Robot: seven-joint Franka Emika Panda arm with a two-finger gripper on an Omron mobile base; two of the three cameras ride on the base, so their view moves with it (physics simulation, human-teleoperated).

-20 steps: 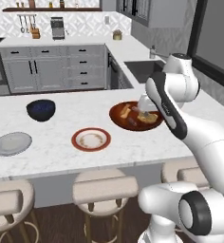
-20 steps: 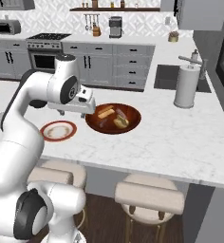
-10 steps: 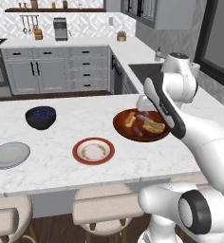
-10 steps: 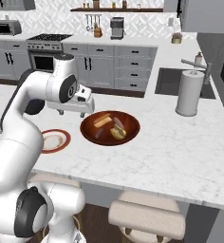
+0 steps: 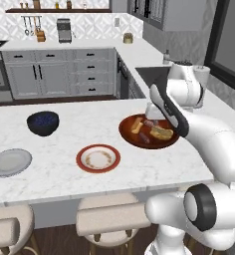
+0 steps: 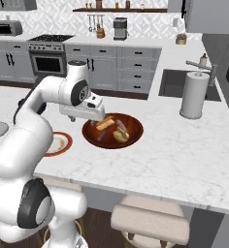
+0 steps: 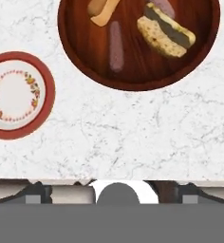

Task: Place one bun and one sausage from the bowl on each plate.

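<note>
- White marble counter [image 5: 64, 179] ran across the left base view, with grey kitchen cabinets behind. On it sat the wide reddish-brown bowl [image 5: 129, 135], holding a bun [image 5: 136, 124], a split bun [image 5: 161, 132] and a dark sausage [image 5: 144, 138]. The red-rimmed plate [image 5: 98, 158] lay just left of the bowl, the grey plate [image 5: 9, 162] well apart at the far left, and a dark blue bowl [image 5: 43, 123] behind them. The arm's hand hung over the bowl's back edge; I could not tell from there how the jaws stood.
- From the right base view, the bowl [image 6: 134, 136] lay mid-counter with the hand above its left rim, the jaws spread wide. A paper towel roll [image 6: 193, 95] stood by the sink.
- Looking down in the hand view, the bowl [image 7: 190, 61] held a pinkish sausage [image 7: 115, 52] lying apart from the split bun [image 7: 166, 38], a plain bun [image 7: 102, 11] at the upper edge. The red-rimmed plate [image 7: 43, 80], floral ring inside, sat beside it, bare.
</note>
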